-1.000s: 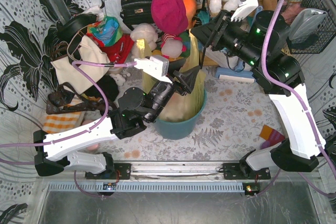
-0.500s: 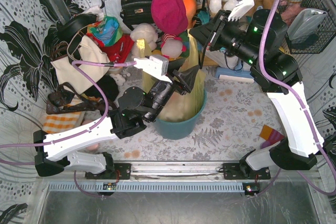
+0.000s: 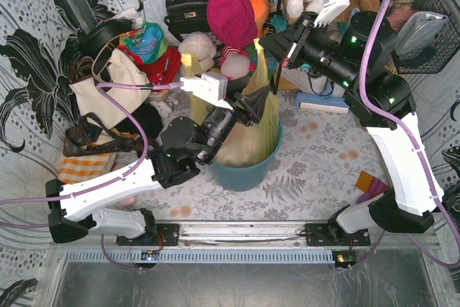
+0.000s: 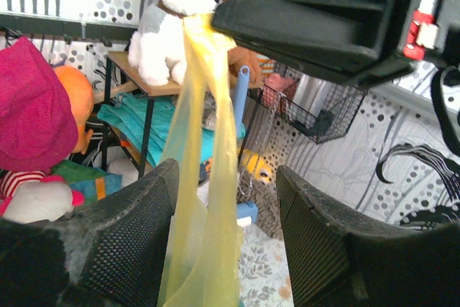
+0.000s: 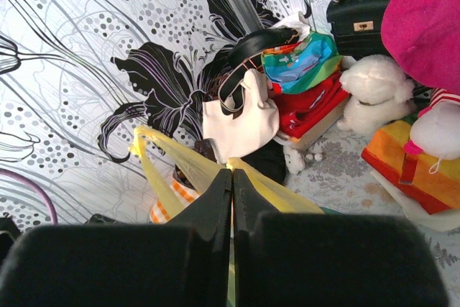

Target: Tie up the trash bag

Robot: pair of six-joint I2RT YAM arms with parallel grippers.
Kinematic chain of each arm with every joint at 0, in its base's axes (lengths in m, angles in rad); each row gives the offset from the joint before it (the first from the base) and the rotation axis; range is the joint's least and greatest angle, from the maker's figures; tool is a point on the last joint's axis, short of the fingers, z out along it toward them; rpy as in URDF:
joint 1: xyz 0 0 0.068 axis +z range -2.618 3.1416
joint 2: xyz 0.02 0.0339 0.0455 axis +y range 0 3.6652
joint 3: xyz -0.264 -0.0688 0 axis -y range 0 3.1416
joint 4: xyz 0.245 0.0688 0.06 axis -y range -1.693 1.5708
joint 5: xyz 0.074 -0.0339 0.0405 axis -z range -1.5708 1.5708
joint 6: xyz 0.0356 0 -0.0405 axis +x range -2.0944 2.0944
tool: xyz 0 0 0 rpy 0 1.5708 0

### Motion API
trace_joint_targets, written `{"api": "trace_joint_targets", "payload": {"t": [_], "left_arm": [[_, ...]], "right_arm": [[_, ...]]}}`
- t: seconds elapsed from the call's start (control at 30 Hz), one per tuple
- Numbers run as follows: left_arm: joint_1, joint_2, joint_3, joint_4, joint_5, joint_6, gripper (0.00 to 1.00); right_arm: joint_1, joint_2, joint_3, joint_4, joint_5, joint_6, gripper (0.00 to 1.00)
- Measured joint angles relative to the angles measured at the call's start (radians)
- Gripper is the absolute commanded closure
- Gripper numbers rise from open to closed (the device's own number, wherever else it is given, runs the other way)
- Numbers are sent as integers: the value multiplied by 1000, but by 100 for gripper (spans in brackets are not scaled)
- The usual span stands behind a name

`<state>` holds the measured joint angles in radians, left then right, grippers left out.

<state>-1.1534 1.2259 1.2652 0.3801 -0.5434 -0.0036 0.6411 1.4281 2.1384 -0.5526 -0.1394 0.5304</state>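
Yellow-green translucent film forms the trash bag [image 3: 253, 134], which is being cradled in the teal bin [image 3: 248, 174] at frame centre. One thin, crinkled strip is being clamped between the closed jaws of the right gripper [image 3: 272, 42] and stretched toward the upper right, long axis near vertical. That strip is being straddled by the left gripper [image 4: 226, 192], jaws apart; this arm is judged nearer for the next grasp.
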Motion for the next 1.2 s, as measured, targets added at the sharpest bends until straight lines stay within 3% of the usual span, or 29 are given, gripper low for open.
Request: {"api": "trace_joint_targets", "payload": {"t": [0.2,0.63,0.83,1.2], "left_arm": [[51,12,0,50,38,9,27],[99,62,11,154,158,103,26],[175,47,-1,211,266,107,25],[382,45,-4,227,652,10,29]], "right_arm": [[0,-4,-6,8,-8,8,100],[0,-18,-33,16,-19,8,100],[0,-36,-54,16,-26,8,100],[0,-80,-84,23,-40,8,100]]}}
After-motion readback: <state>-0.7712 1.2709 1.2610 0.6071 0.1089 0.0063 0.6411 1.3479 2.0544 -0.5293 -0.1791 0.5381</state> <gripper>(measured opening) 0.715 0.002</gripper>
